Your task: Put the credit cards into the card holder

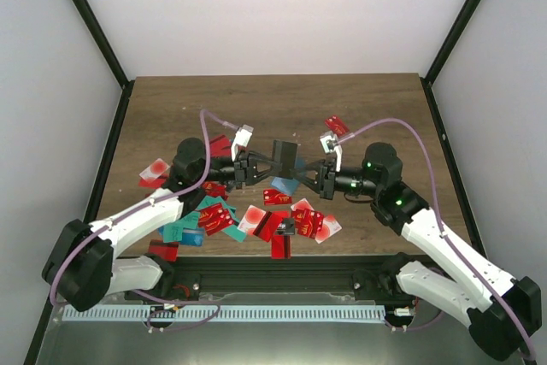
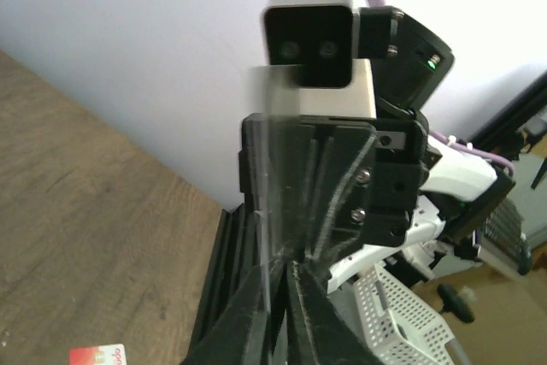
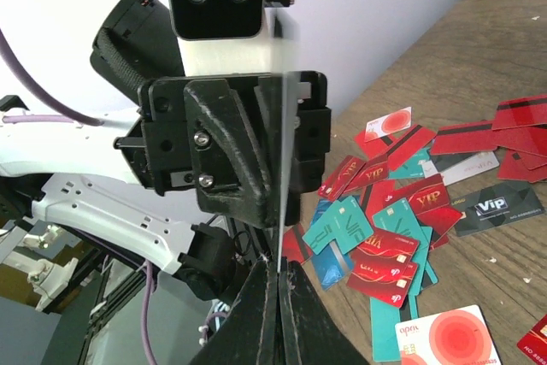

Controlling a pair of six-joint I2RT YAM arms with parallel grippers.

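From above, the left gripper (image 1: 263, 166) and the right gripper (image 1: 306, 167) are meeting nose to nose over the middle of the table (image 1: 282, 100). Both are pinching a dark card (image 1: 285, 156) that is standing on edge between them. The left is coming in from nine o'clock and the right from three. A blue patch just at six o'clock of that card is probably the card holder (image 1: 284, 185), lying flat on the wood, though I cannot be sure of that. The other credit cards (image 1: 282, 221) are lying scattered from five round to nine o'clock, with one red card off at two o'clock.

In the left wrist view, the left fingers are sitting narrow on the card's near edge. The card is showing only as a thin pale blade running toward twelve o'clock. A red-and-white card (image 2: 97, 355) is peeking in at seven o'clock.

In the right wrist view, the right fingers are likewise closing tight on the opposite edge. The loose cards, with a dark VIP card (image 3: 496, 207) among them, are lying at three to five o'clock.

This looks like a hand-over or regrip. To do it well, one gripper should be keeping a firm hold while the other is letting go. The card should be staying flat in its own plane so that it is not twisting or bowing. Whichever gripper keeps it should be holding it near one short end, leaving the other end free to go down into the holder's pocket.
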